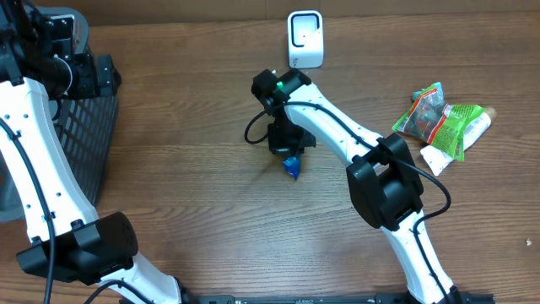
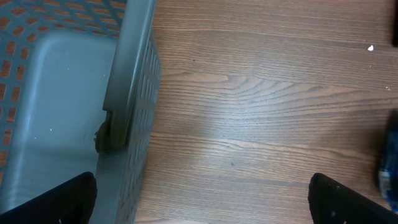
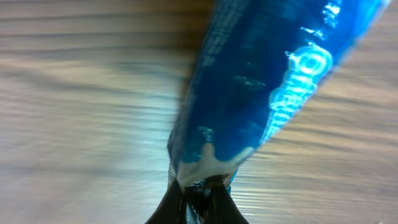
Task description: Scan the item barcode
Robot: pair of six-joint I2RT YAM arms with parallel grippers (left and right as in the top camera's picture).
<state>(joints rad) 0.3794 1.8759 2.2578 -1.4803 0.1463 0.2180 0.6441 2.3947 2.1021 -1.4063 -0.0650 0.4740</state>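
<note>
- At the bottom edge of the right wrist view, my right claw (image 3: 198,202) is pinched tight on the lower end of a blue plastic packet (image 3: 249,93); the dark fingertips (image 3: 217,208) meet around its crimped seal.
- From there the packet rises to the upper right of that frame, glossy, with pale blue print too blurred to read. I cannot make out a barcode on it.
- Behind it is only wood-grain table (image 3: 74,93).
- From overhead, the same packet (image 1: 292,167) hangs below my right claw (image 1: 288,154) just right of the frame's centre.
- Further up, at the top centre, a white scanner (image 1: 305,38) stands upright, well apart from the packet.
- At the right edge lie green snack bags (image 1: 439,118) with a white tube (image 1: 434,159) beside them.
- Over at the upper left, my left claw (image 2: 208,202) is spread wide and holds nothing, hovering across the rim of a grey mesh basket (image 2: 130,81).
</note>
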